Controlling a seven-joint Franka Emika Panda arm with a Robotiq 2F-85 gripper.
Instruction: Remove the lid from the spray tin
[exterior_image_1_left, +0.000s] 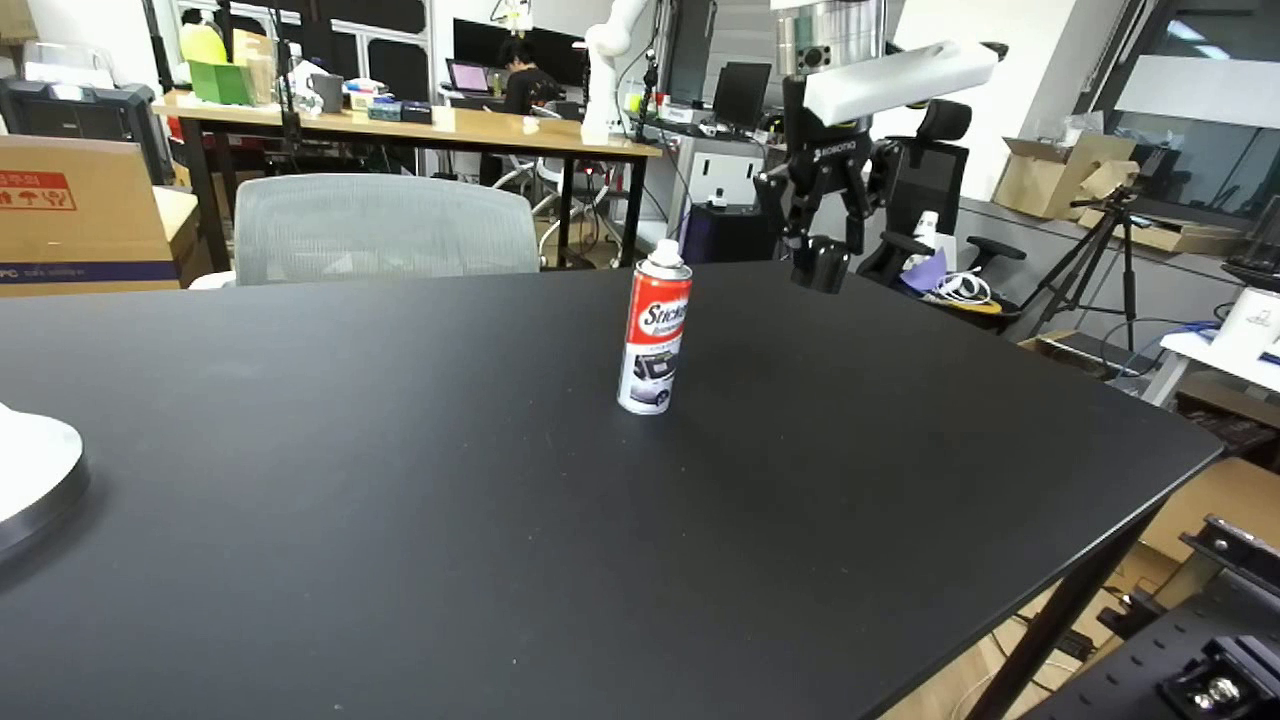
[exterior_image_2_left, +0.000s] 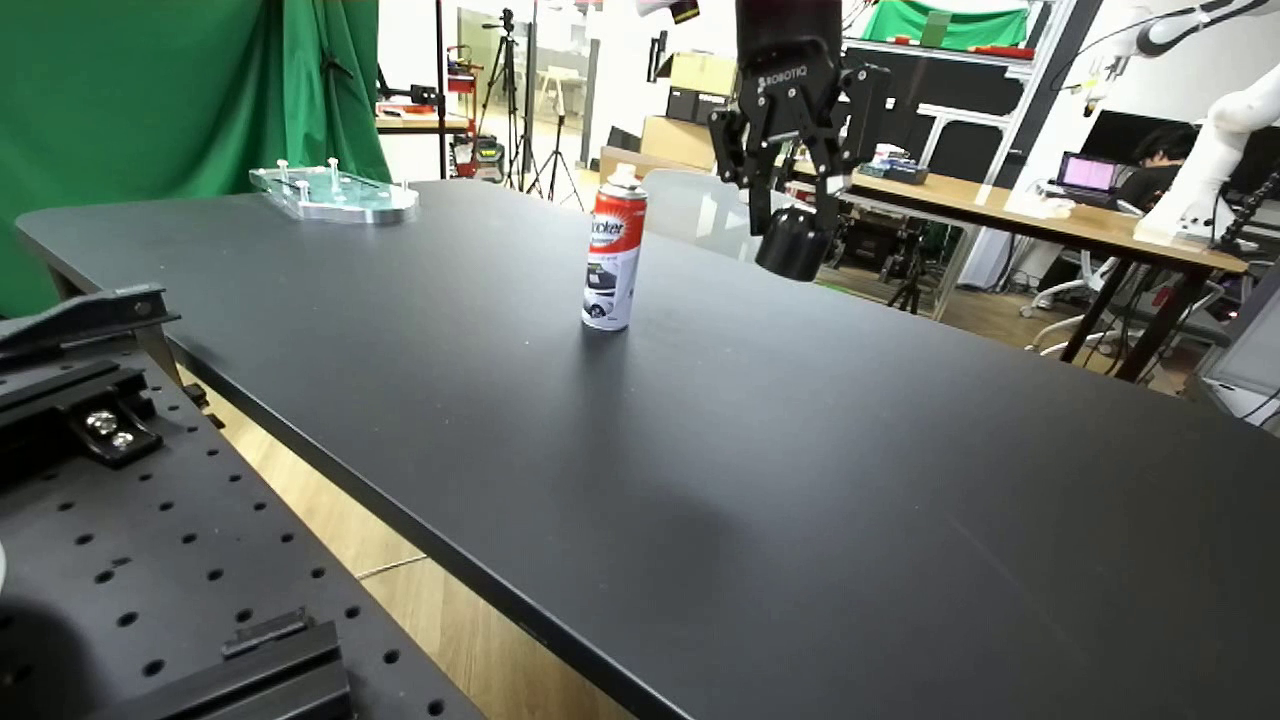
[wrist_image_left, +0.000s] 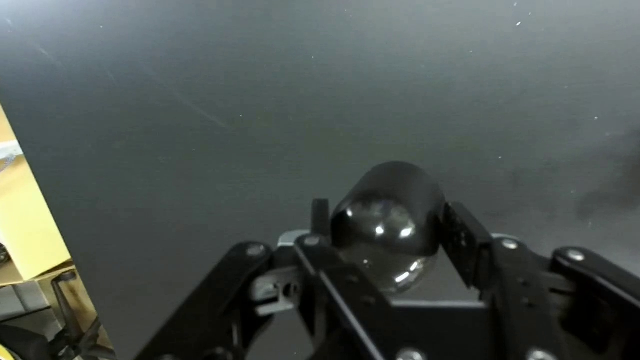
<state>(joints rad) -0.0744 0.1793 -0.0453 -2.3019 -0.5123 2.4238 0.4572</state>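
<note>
The spray tin stands upright on the black table in both exterior views (exterior_image_1_left: 653, 340) (exterior_image_2_left: 612, 255). It has a red upper label, a white body and a white nozzle showing on top. My gripper (exterior_image_1_left: 824, 243) is shut on the black lid (exterior_image_1_left: 821, 268), which hangs tilted in the air beside the tin and apart from it. The same gripper (exterior_image_2_left: 794, 213) and lid (exterior_image_2_left: 795, 246) show in an exterior view. In the wrist view the lid (wrist_image_left: 390, 215) sits between the two fingers of the gripper (wrist_image_left: 384, 217). The tin is out of the wrist view.
The black table (exterior_image_1_left: 400, 500) extends around the tin. A white round object (exterior_image_1_left: 35, 470) lies at its side. A clear plate-like fixture (exterior_image_2_left: 335, 195) is on the table's far end. A grey mesh chair (exterior_image_1_left: 385, 230) stands behind the table edge. A black perforated platform (exterior_image_2_left: 190, 560) adjoins the table.
</note>
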